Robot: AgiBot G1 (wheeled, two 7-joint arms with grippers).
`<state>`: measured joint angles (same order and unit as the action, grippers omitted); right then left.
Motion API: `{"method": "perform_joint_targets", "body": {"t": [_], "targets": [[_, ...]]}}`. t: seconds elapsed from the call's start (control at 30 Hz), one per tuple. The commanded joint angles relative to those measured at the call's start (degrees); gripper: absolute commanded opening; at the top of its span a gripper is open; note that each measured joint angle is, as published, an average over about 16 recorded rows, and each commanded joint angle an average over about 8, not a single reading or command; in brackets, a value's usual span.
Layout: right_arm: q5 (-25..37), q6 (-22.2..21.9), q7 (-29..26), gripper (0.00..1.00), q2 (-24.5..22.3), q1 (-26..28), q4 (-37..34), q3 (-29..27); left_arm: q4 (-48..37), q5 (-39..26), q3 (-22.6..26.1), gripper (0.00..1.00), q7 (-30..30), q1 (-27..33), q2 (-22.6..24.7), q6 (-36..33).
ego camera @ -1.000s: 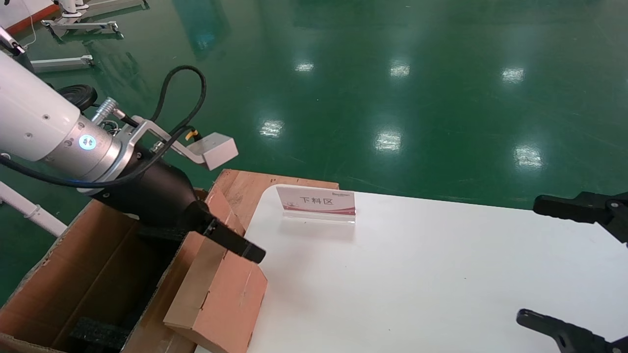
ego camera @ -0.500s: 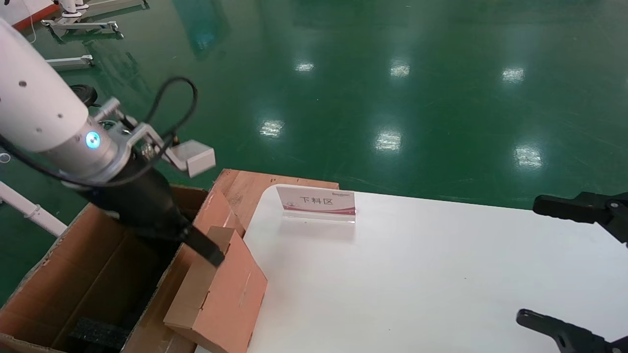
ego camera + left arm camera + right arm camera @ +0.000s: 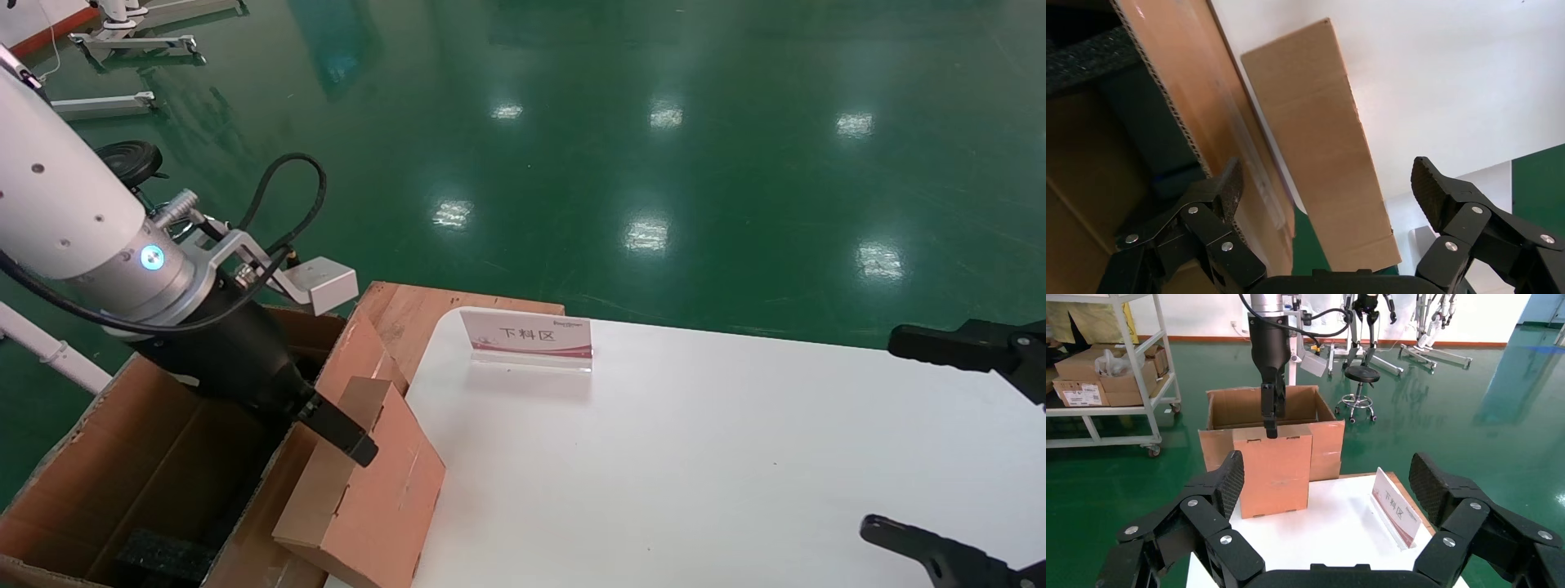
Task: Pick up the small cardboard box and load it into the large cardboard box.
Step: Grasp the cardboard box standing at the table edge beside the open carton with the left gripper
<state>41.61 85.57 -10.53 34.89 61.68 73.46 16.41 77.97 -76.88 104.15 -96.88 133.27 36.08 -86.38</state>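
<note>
Though the small cardboard box (image 3: 364,490) is at the carton's side, it is not yet loaded.
Largest first: the large cardboard box (image 3: 122,482) stands open beside the white counter (image 3: 719,457), black foam (image 3: 159,555) inside. The small cardboard box stands upright beside its near wall, its lower edge on the counter's corner, outside the carton. The left pincer (image 3: 1327,190) hangs spread wide astride that wall and the small box's top edge, gripping nothing, so grasp, lift and placing all remain. The right pincer (image 3: 1324,484) waits open, well apart over the counter.
</note>
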Motion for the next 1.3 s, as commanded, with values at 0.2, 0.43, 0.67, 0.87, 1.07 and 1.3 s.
{"method": "perform_joint_targets", "body": {"t": [0.2,0.43,0.67,0.87,1.07,1.3], "targets": [[-0.02,-0.01,0.01,1.0,-0.01,0.01,0.0,0.03,-0.03,0.5,0.92,1.0,0.69,-1.68,-0.91,1.93],[-0.04,-0.02,0.03,1.0,-0.02,0.01,0.0,0.05,-0.08,0.13,1.67,1.0,0.67,-2.98,-1.37,2.82],[-0.06,-0.04,0.04,1.0,-0.03,0.02,0.0,0.08,-0.09,-0.14,2.23,1.0,0.77,-3.27,-1.61,2.41],[-0.07,-0.05,0.05,1.0,-0.04,0.01,-0.01,0.08,-0.1,0.04,2.46,1.0,1.43,-3.6,-1.96,2.59],[-0.08,-0.06,0.05,0.5,-0.04,0.0,-0.01,0.08,-0.1,0.06,2.5,0.5,1.49,-3.67,-2.04,2.7],[-0.08,-0.06,0.05,0.0,-0.04,0.01,-0.02,0.09,-0.12,0.06,2.43,0.0,1.44,-3.62,-1.97,2.62]]}}
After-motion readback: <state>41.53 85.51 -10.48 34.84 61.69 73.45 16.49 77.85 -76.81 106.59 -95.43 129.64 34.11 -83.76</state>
